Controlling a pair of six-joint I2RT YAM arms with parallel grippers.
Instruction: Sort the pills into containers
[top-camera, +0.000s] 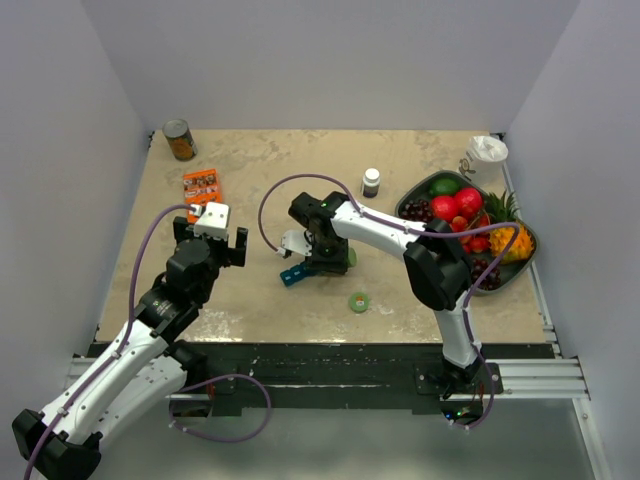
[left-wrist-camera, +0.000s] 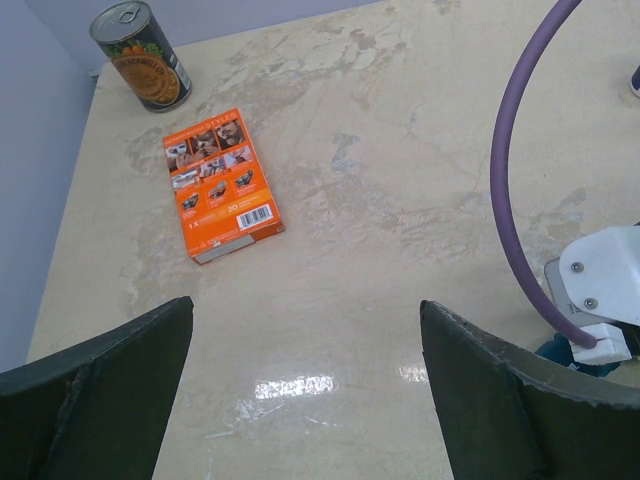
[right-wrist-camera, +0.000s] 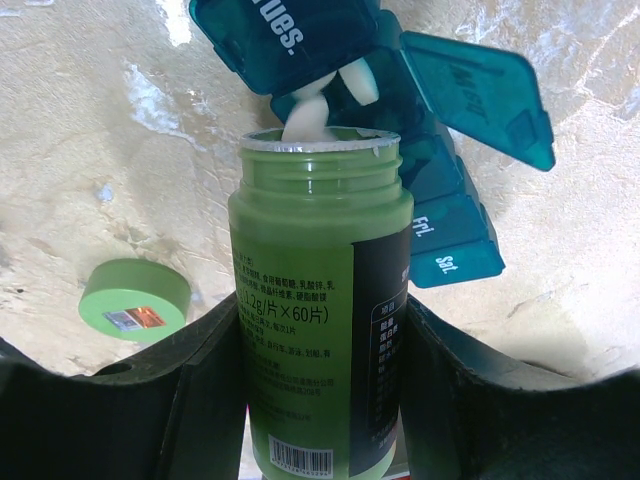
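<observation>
Marble-look table. Left gripper: fingers spread wide, nothing between them, hovering over bare tabletop near orange box. Right gripper: pinching green bottle, uncapped, mouth right at teal pill organiser. Organiser lies mid-table, some lids raised. Green cap on table, apart from bottle. White pills at bottle mouth, against an open compartment.

The right tool holds a green bottle just beside the teal pill organiser.
</observation>
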